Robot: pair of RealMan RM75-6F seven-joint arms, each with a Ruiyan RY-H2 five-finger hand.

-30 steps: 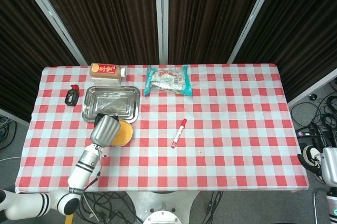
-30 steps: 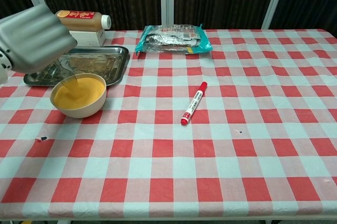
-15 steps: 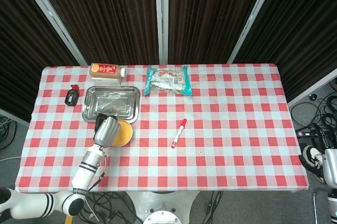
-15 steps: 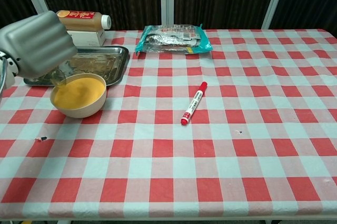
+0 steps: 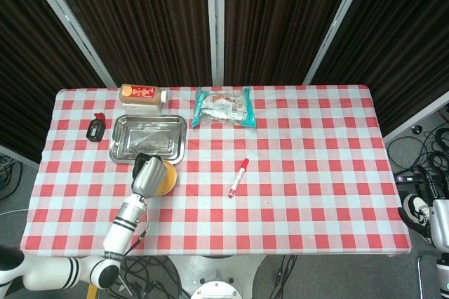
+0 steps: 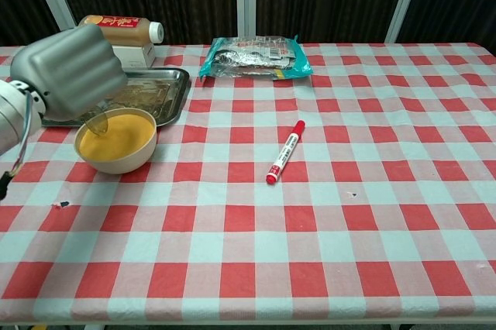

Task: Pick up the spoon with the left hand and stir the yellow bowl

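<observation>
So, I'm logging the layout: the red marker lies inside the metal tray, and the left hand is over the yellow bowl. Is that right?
Not quite. The red marker lies on the bare tablecloth near the table's middle, well to the right of the metal tray, not inside it; the chest view shows this. The left hand is indeed over the yellow bowl.

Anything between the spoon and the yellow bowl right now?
Nothing visible. The left hand holds the spoon right at the yellow bowl, its clear tip at the far-left rim. The metal tray sits behind the bowl, out of the path.
</observation>
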